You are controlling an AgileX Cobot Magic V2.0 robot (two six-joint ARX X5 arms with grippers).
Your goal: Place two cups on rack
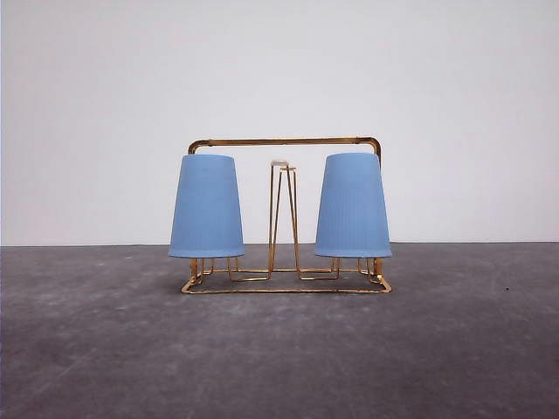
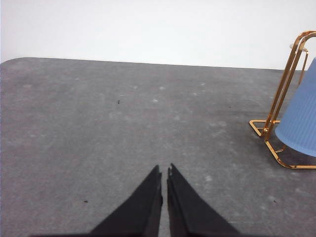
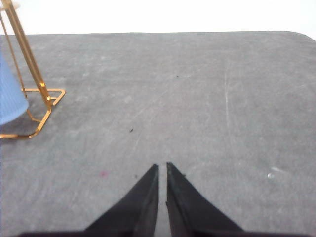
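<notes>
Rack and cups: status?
Both cups upside down on the rack. Left gripper shut, empty, over bare table. Right gripper shut, empty. Nothing in the way.

two light blue cups, one (image 1: pixel 206 206) at the left end and one (image 1: pixel 352 205) at the right end of one gold wire rack (image 1: pixel 284 141); one grey table (image 1: pixel 279 349).

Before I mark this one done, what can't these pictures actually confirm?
- Front view: the prongs under the left cup and right cup are hidden by the cups, so seating on the rack is unconfirmed.
- Left wrist view: a cup and the rack are cut off by the frame edge.
- Right wrist view: likewise a cup.
- Left tool and right tool: bases cut off.
</notes>
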